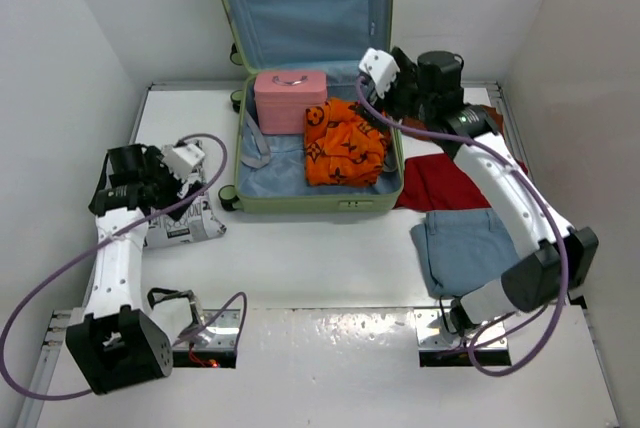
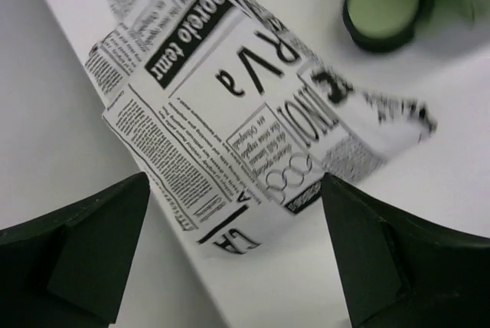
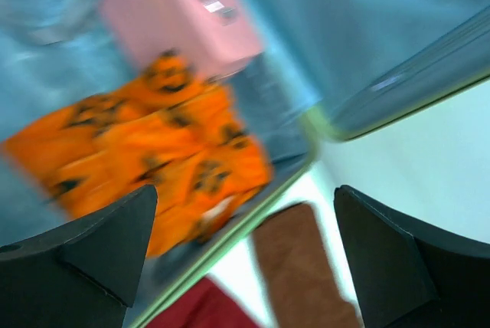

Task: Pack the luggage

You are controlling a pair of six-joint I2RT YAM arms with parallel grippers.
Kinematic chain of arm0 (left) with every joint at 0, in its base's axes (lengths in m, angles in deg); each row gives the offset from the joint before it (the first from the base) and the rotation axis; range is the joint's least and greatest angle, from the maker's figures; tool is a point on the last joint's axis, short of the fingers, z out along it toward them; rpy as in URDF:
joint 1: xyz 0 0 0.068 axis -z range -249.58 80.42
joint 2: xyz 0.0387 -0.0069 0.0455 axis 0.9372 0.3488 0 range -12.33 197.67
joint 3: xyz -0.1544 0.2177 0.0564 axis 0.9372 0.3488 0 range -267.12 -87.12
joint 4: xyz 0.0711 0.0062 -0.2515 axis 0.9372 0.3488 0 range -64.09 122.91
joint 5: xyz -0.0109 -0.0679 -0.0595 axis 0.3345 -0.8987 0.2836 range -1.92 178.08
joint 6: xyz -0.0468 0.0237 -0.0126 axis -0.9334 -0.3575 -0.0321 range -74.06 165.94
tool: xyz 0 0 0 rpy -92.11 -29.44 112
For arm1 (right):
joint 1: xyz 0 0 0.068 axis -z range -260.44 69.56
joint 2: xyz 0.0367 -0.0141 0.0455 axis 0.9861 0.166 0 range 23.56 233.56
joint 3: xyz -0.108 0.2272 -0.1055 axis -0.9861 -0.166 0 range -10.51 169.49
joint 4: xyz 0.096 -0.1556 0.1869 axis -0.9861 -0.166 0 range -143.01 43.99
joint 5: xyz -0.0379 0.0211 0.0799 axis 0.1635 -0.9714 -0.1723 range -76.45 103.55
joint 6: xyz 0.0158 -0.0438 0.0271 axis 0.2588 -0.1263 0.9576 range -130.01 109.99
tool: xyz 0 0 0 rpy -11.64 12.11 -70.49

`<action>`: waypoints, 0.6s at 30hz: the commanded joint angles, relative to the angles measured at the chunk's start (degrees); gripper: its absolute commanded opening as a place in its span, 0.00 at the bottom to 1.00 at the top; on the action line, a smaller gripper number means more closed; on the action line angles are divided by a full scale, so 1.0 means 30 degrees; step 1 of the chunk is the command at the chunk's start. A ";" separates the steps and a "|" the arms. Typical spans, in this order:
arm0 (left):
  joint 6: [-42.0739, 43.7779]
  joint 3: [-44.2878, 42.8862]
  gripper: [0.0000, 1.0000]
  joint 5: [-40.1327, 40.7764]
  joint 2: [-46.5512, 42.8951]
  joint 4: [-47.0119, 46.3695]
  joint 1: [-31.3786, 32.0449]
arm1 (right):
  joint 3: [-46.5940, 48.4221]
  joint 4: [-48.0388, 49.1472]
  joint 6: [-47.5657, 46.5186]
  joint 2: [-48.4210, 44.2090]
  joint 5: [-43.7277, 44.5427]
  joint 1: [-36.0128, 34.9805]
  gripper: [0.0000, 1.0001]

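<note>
Two grippers are seen, both spread wide with nothing held between the fingers. The right gripper (image 3: 245,224) is held above the right rear corner of the luggage (image 1: 320,204), just over its green rim. Below it, inside the luggage, an orange patterned garment (image 1: 343,143) is laid on the blue lining in the right half. A pink case (image 1: 290,100) is set behind that garment, at the rear of the luggage. The left gripper (image 2: 233,228) is held to the left of the luggage, over a folded piece printed like a newspaper (image 2: 230,113). That piece is lying on the table (image 1: 330,268) near the front left corner of the luggage. The luggage itself is laid open at the far middle of the table, its lid raised upright at the back. Just right of the luggage a red cloth (image 1: 440,183) is spread, and a blue-grey garment (image 1: 465,248) is lying in front of that cloth.
</note>
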 commanded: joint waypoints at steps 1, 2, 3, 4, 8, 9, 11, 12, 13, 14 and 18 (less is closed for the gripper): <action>0.8774 0.0390 0.98 -0.1907 0.1193 0.3175 -0.0914 | -0.1780 -0.2876 0.1967 -0.0828 -0.1861 -0.0092 0.97; 1.0376 -0.0103 0.97 -0.2170 0.1895 0.3790 -0.1671 | -0.2305 -0.3199 0.1997 -0.1643 -0.1890 -0.0151 0.97; 1.1466 -0.0398 0.97 -0.2926 0.2656 0.4550 -0.2027 | -0.2862 -0.3260 0.2258 -0.1913 -0.1746 -0.0297 0.97; 1.2202 -0.0604 0.95 -0.3195 0.4085 0.5022 -0.2320 | -0.3041 -0.3319 0.2377 -0.2089 -0.1773 -0.0298 0.98; 1.3176 -0.0813 0.95 -0.3608 0.6265 0.4302 -0.3317 | -0.4302 -0.3874 0.2641 -0.3115 -0.1131 -0.0240 0.98; 1.3437 -0.0608 0.95 -0.3608 0.6441 0.3918 -0.3522 | -0.4390 -0.4021 0.2699 -0.3145 -0.1129 -0.0181 0.98; 1.3613 -0.0053 0.95 -0.3608 0.6443 0.2662 -0.3525 | -0.4420 -0.4314 0.2758 -0.3146 -0.1071 -0.0035 0.98; 1.3876 0.0646 0.97 -0.3347 0.6443 0.2335 -0.3525 | -0.4362 -0.4315 0.2759 -0.3088 -0.0983 0.0053 0.98; 1.3879 0.1030 0.97 -0.3141 0.6211 0.1926 -0.3525 | -0.4303 -0.4460 0.2875 -0.3000 -0.0954 0.0141 0.98; 1.3879 0.1440 0.99 -0.2965 0.6209 0.1486 -0.3322 | -0.4216 -0.4665 0.2905 -0.2999 -0.0924 0.0170 0.98; 1.5747 0.3372 0.99 -0.2495 0.6004 0.0720 -0.3319 | -0.3863 -0.4842 0.3081 -0.2620 -0.0836 0.0142 0.98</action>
